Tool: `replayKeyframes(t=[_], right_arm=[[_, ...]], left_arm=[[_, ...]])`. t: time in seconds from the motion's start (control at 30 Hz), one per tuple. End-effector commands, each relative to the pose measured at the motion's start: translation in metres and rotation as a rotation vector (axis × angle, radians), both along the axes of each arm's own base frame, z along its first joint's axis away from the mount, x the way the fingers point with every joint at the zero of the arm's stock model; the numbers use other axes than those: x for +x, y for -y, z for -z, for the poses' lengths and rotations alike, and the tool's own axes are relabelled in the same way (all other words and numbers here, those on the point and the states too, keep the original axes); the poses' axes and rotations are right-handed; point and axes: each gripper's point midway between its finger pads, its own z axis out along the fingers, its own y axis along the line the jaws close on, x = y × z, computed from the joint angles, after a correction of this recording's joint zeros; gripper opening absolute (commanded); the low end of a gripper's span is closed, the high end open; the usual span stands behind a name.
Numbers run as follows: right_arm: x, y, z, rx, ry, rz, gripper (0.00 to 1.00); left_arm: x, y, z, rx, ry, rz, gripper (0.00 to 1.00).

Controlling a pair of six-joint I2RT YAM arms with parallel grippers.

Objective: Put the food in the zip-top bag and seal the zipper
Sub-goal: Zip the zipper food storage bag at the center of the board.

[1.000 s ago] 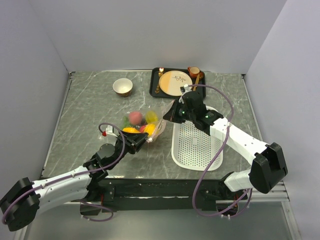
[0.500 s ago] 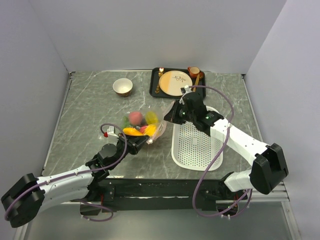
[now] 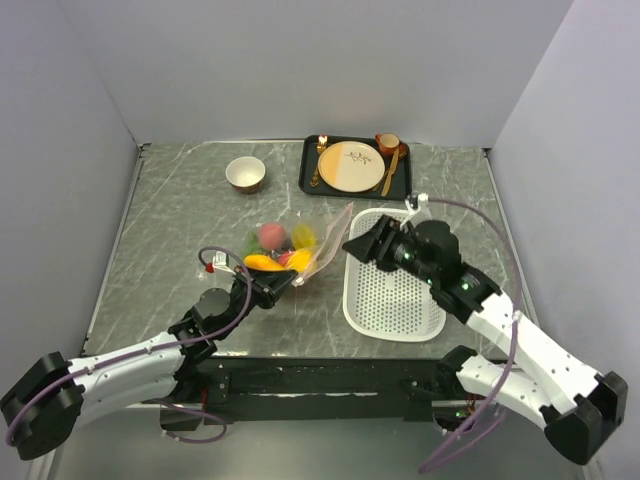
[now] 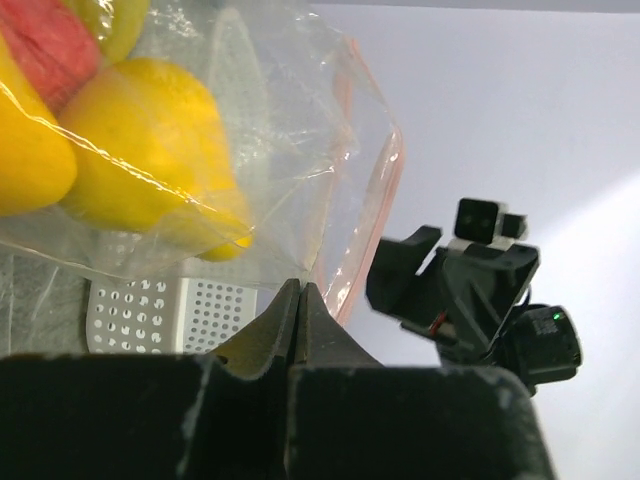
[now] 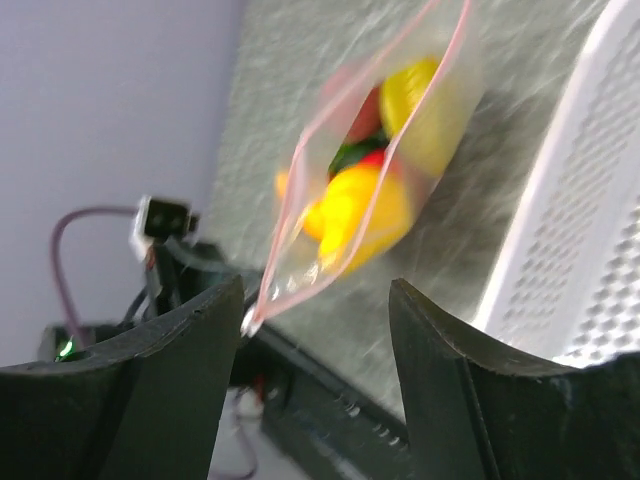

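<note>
The zip-top bag (image 3: pixel 318 252) lies on the table left of centre, with the food (image 3: pixel 272 240) inside it: yellow, red, pink and green toy fruits. My left gripper (image 3: pixel 285 283) is shut on the bag's near corner; in the left wrist view its fingertips (image 4: pixel 298 292) pinch the clear plastic below a yellow fruit (image 4: pixel 150 150). The pink zipper (image 3: pixel 336 234) runs up the bag's right edge, its two strips apart (image 5: pixel 300 190). My right gripper (image 3: pixel 362 245) is open, just right of the bag and not touching it. In its own view, the right gripper (image 5: pixel 318 290) frames the bag (image 5: pixel 390 170).
A white perforated basket (image 3: pixel 392 300) lies right of the bag, under my right arm. At the back stand a small bowl (image 3: pixel 245 173) and a black tray (image 3: pixel 306 172) with a plate (image 3: pixel 350 165), cutlery and a cup (image 3: pixel 388 143).
My right gripper let go of the bag's far corner, opened and drew back right over the basket. My left gripper closed on the bag's near corner.
</note>
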Motion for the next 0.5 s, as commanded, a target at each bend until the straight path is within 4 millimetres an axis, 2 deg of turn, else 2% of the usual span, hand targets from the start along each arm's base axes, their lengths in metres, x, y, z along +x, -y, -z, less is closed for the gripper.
replayKeyframes(t=[0.0, 0.03, 0.13, 0.27, 0.47], right_arm=[[-0.033, -0.032, 0.013, 0.140, -0.095, -0.110, 0.66], [-0.044, -0.043, 0.012, 0.162, -0.113, -0.141, 0.66], [-0.055, -0.065, 0.011, 0.187, -0.129, -0.187, 0.65], [-0.055, -0.083, 0.014, 0.189, -0.139, -0.203, 0.61], [-0.057, -0.100, 0.015, 0.191, -0.144, -0.228, 0.58]], left_arm=[[-0.002, -0.003, -0.010, 0.011, 0.064, -0.006, 0.01], [-0.001, -0.003, -0.012, 0.013, 0.066, -0.006, 0.01], [-0.001, -0.002, -0.010, 0.028, 0.069, -0.006, 0.01], [-0.001, 0.001, -0.009, 0.039, 0.073, 0.004, 0.01], [0.001, 0.003, -0.008, 0.051, 0.073, 0.009, 0.01]])
